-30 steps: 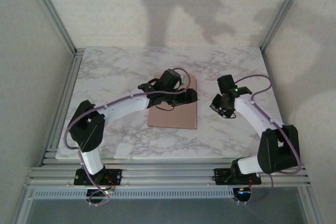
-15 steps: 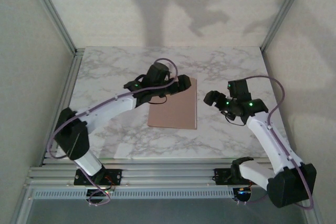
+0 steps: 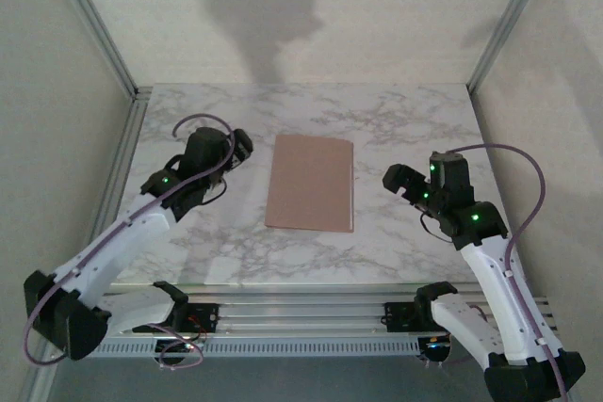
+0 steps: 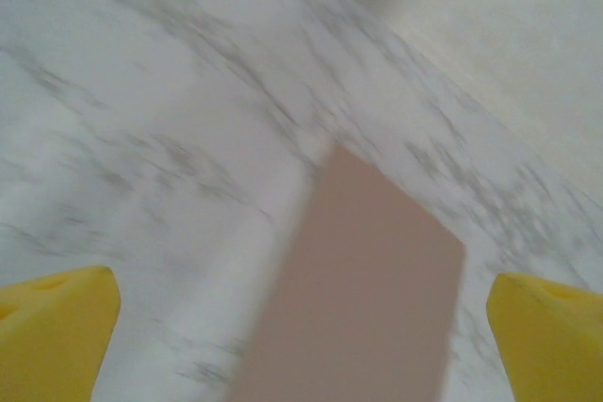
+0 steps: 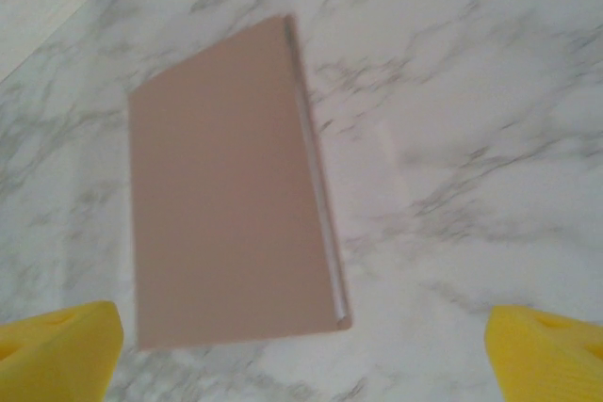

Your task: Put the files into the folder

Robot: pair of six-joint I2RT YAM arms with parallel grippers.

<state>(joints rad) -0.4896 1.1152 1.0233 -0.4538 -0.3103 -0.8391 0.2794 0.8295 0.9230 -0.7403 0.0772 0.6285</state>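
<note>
Lying clear of spread jaws: folder (image 3: 310,184)

The folder (image 3: 310,183) is a plain, unmarked pinkish-brown with a thin pale line along one long edge; the table (image 3: 236,242) is white marble veined in soft grey. The arms (image 3: 122,237) are white with black joints, small green lights and purple cables (image 3: 499,147); the finger pads (image 4: 57,327) are bright yellow.

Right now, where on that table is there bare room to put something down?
Bare marble runs along the back wall behind the folder, and in front of it to the table's near edge. Either side is tighter: the left arm and right arm hang there.
</note>
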